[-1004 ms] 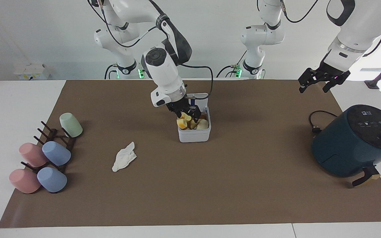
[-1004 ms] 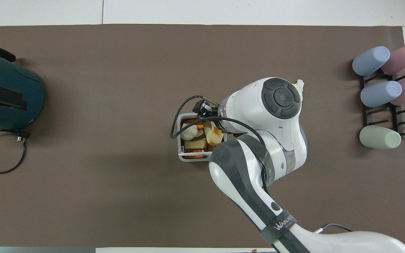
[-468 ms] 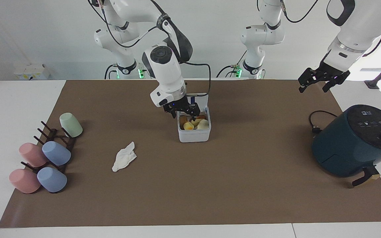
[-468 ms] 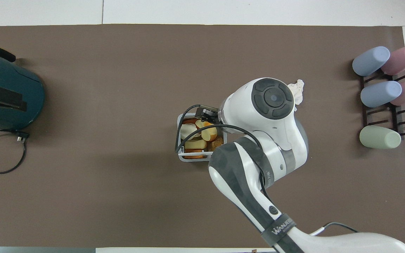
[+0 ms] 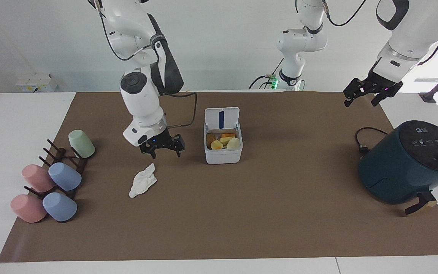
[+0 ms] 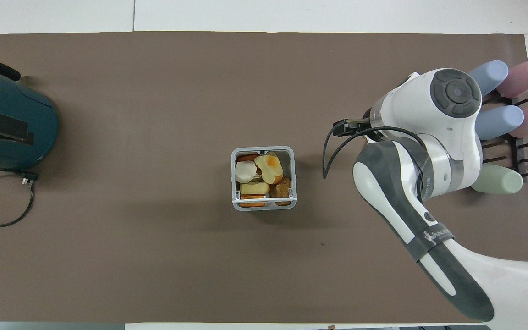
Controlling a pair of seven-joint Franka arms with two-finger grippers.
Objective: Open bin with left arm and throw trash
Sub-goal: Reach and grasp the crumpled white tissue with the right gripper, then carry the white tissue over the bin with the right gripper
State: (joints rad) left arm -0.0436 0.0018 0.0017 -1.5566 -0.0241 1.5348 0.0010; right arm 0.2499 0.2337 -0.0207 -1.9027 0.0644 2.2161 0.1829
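Note:
The light-grey bin (image 5: 222,155) stands mid-mat with its white lid (image 5: 222,118) upright and open, blue stripe showing. Inside lie a yellow chunk (image 5: 216,145), a cream-white lump (image 5: 234,143) and other orange and brown bits; they also show in the overhead view (image 6: 264,174). The crumpled white tissue (image 5: 143,185) lies on the mat toward the right arm's end. My right gripper (image 5: 162,147) is open and empty, low over the mat beside the tissue. In the overhead view the right arm hides the tissue. My left gripper (image 5: 367,95) is open and waits, raised above the left arm's end.
A dark teal air fryer (image 5: 409,163) with its cord (image 5: 363,140) stands at the left arm's end. A dark rack (image 5: 63,167) with several pastel cups (image 5: 65,177) lies at the right arm's end, close to the tissue.
My right gripper let go of the yellow chunk in the bin and swung toward the right arm's end to hang beside the tissue. The left arm has not moved.

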